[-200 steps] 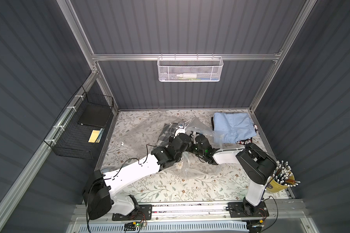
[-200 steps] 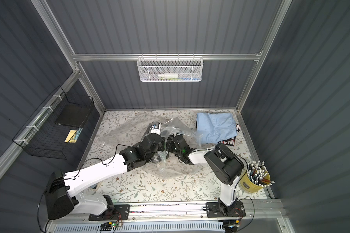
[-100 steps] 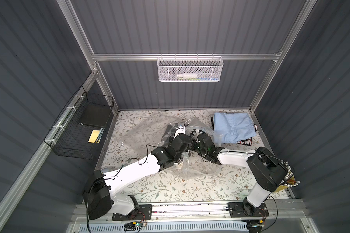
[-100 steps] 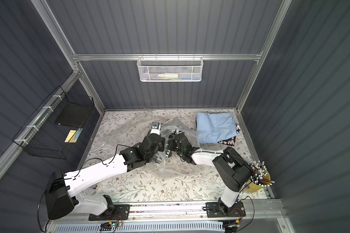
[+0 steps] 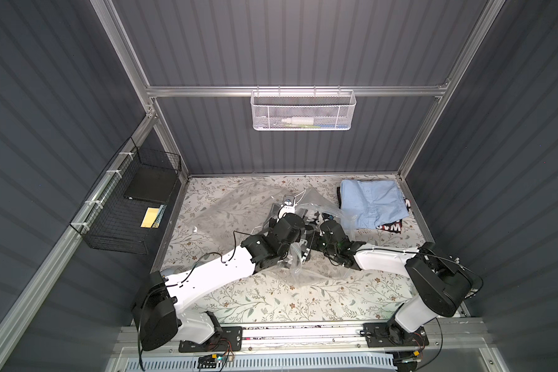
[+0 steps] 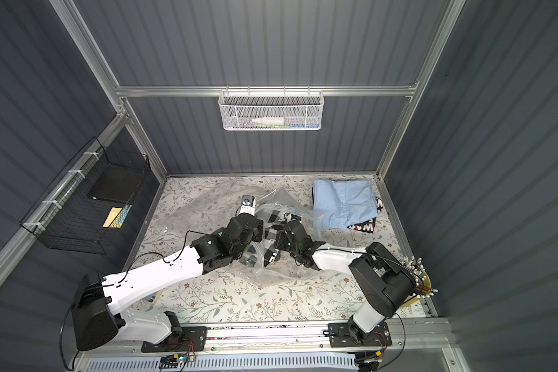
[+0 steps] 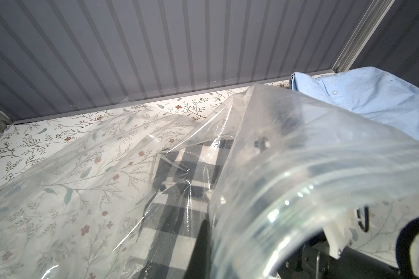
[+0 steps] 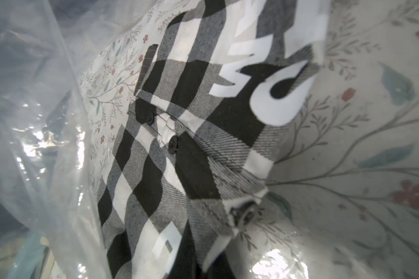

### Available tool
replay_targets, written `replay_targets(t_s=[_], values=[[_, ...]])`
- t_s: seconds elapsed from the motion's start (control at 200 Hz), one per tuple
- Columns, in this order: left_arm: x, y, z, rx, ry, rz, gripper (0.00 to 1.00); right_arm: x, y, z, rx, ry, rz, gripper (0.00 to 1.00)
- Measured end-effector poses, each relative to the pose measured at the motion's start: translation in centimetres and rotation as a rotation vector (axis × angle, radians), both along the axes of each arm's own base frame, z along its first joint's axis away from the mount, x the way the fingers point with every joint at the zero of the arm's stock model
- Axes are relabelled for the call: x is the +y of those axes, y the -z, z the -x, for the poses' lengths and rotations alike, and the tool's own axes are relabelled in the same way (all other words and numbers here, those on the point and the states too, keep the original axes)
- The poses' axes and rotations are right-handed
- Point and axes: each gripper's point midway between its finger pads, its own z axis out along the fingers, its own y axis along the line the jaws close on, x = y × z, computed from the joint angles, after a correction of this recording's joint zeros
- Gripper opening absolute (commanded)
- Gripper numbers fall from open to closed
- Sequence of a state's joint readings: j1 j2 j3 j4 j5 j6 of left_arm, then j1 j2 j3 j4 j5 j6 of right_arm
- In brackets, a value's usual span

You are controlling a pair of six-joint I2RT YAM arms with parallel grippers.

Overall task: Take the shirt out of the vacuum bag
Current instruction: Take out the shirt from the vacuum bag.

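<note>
Mid-table, left gripper (image 5: 302, 227) clenched on lifted vacuum bag (image 5: 236, 209) mouth, right gripper (image 5: 316, 236) at its 3 o'clock inside bag, clamped on checked shirt (image 8: 179, 120).

Front tabletop (image 5: 287, 299) lies free; vacuum bag (image 5: 239, 209), blue shirt (image 5: 372, 206) crowd the back.

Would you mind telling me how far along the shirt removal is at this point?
Done: the vacuum bag looks open, its mouth lifted by the shut left end effector. In hand: the right end effector reaches inside, shut at the checked shirt; whether it grips is unclear. Left: the shirt is inside the bag and must be pulled out.
</note>
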State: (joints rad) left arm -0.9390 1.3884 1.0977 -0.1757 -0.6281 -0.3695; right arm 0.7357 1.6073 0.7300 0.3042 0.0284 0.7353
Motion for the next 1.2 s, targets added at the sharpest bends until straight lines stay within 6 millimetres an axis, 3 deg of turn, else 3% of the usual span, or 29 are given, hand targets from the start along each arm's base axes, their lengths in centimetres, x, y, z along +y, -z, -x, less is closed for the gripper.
replay_targets(t_s=[0.29,0.55,0.77,0.835,0.865,1.086,1.201], values=[[0.0,0.1,0.0,0.001,0.0,-0.002,0.0,-0.5,0.1,0.1,0.007,0.0,0.048,0.24],[0.0,0.1,0.0,0.003,0.0,-0.005,0.0,-1.1,-0.4,0.1,0.003,0.011,0.072,0.24],[-0.2,1.0,-0.1,0.017,0.0,-0.023,0.0,-1.2,-1.1,0.1,-0.01,0.017,0.067,0.19],[-0.2,1.2,-0.2,0.019,0.001,-0.026,0.0,-1.2,-1.2,0.1,-0.014,0.016,0.064,0.1],[-0.2,1.2,-0.2,0.02,0.001,-0.027,0.0,-1.2,-1.3,0.0,-0.018,0.012,0.067,0.0],[-0.3,1.3,-0.1,0.024,0.003,-0.029,0.0,-1.2,-1.4,0.1,-0.019,0.018,0.05,0.0],[-0.3,1.3,-0.1,0.024,0.003,-0.029,0.0,-1.5,-2.8,0.5,-0.047,0.017,0.023,0.0]])
